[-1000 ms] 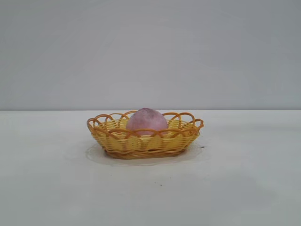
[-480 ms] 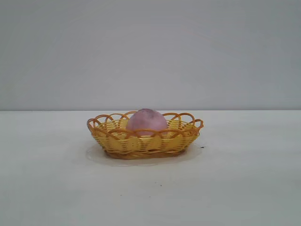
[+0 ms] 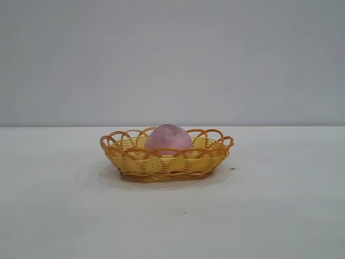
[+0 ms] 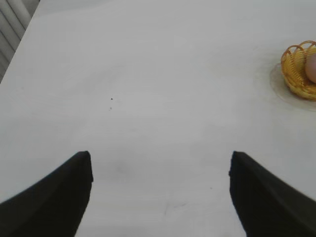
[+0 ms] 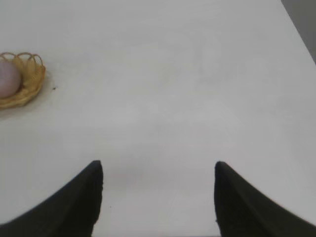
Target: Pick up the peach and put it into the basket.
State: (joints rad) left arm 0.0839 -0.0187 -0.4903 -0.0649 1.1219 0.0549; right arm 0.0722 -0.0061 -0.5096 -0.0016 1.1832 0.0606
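Resting inside the basket (image 3: 166,159), the peach (image 3: 168,138) sits near the basket's middle with its rounded top standing above the looped rim, so the placement the task calls for appears complete. The basket stands flat on the white worktop (image 3: 280,216), roughly midway between the worktop's left and right edges and toward its far edge in the exterior view, with bare surface on every side. Neither arm shows in the exterior view. The left gripper (image 4: 160,195) hangs over bare worktop well apart from the basket (image 4: 299,70), its two dark fingers spread wide with nothing between them; the peach (image 4: 312,67) shows only as a pale sliver at the frame edge. The right gripper (image 5: 158,197) is likewise released, fingers apart and empty, above bare worktop well clear of the basket (image 5: 22,80) and the peach (image 5: 8,81). Both grippers stand off at a distance, judged to be a retracted posture that leaves the basket undisturbed. No further handling seems required.
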